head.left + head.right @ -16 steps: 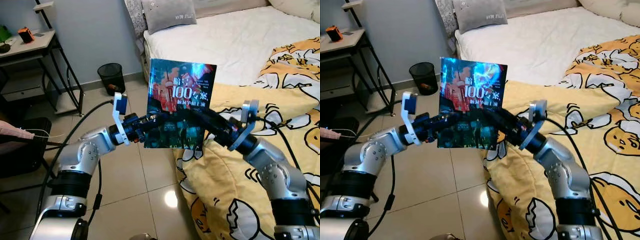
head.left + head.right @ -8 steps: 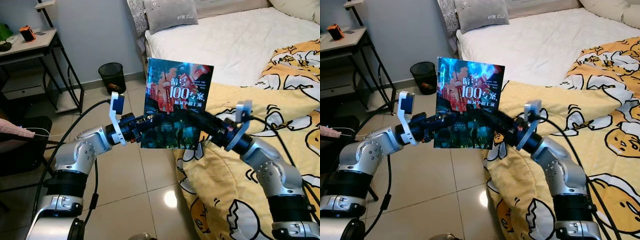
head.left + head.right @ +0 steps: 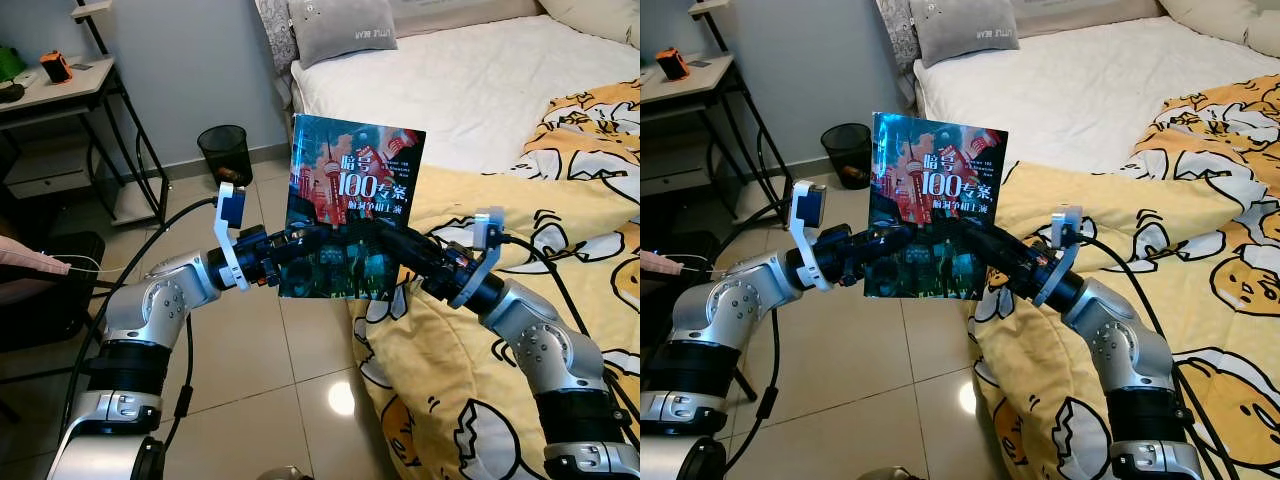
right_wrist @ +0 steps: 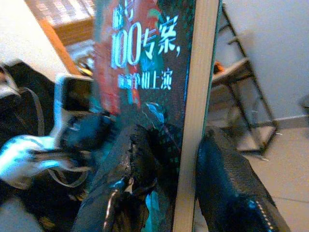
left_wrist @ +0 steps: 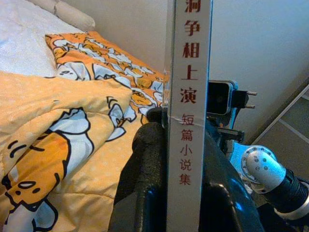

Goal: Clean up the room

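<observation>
A book [image 3: 350,205] is held upright in the air at centre, above the floor [image 3: 250,350], between the left gripper [image 3: 295,245] on its left edge and the right gripper [image 3: 375,240] on its right edge. A bed [image 3: 470,80] with a quilt [image 3: 520,300] is located to the right. A pillow [image 3: 338,28] is placed at the bed's head. A bin [image 3: 222,152] is positioned behind the book, and a desk [image 3: 60,90] to the far left.
</observation>
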{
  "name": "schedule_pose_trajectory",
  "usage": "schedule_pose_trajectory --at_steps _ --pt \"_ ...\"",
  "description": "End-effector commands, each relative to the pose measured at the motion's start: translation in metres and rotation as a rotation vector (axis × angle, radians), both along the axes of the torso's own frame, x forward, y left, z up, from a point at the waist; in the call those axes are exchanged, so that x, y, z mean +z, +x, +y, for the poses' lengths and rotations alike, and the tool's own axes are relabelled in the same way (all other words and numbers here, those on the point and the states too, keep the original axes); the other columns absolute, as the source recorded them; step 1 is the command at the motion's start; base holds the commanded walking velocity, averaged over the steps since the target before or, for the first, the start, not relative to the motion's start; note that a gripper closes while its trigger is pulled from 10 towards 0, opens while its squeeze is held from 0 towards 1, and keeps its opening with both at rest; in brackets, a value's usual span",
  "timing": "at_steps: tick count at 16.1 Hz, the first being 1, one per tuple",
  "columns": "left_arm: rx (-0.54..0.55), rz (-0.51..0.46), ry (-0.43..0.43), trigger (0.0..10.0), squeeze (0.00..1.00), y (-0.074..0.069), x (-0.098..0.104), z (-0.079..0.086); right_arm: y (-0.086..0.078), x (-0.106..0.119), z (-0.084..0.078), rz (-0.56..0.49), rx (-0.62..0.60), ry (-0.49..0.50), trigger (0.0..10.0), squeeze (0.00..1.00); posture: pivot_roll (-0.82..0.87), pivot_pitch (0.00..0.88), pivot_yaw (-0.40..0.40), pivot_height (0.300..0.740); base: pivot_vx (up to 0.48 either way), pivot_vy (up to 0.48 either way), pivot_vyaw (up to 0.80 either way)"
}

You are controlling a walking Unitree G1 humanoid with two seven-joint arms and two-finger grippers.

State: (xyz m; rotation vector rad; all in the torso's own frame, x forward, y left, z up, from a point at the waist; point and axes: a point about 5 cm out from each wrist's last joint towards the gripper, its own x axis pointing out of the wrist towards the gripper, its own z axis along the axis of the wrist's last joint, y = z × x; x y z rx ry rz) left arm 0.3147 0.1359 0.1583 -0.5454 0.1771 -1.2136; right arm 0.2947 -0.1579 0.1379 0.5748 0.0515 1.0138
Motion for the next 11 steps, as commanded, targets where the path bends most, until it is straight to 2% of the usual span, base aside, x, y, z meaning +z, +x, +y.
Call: schedule_pose_trajectory --at_steps 1,2,3,5,11 --pt "0.008 -0.054 -0.011 0.0 0.00 0.002 0.011 0.004 -0.004 0.008 0.005 -0.032 0.057 0.053 10.0 0.00 0.01 0.000 0.086 0.740 0.000 0.000 0.00" --pt "0.031 -0.053 0.003 0.0 0.00 0.004 0.010 0.005 -0.005 0.010 0.004 -0.034 0.067 0.059 5.5 0.00 0.01 0.000 0.087 0.740 0.000 0.000 0.00" --pt "0.063 -0.055 0.020 0.0 0.00 0.008 0.008 0.006 -0.006 0.010 0.003 -0.034 0.069 0.061 0.4 0.00 0.01 0.000 0.088 0.740 0.000 0.000 0.00" --pt "0.090 -0.056 0.029 0.0 0.00 0.011 0.007 0.008 -0.006 0.011 0.001 -0.033 0.069 0.067 0.0 0.00 0.01 0.000 0.089 0.740 0.000 0.000 0.00" --pt "0.166 -0.048 0.047 0.0 0.00 0.017 0.002 0.009 -0.004 0.013 0.003 -0.036 0.073 0.064 0.0 0.00 0.01 0.000 0.083 0.740 0.000 0.000 0.00"
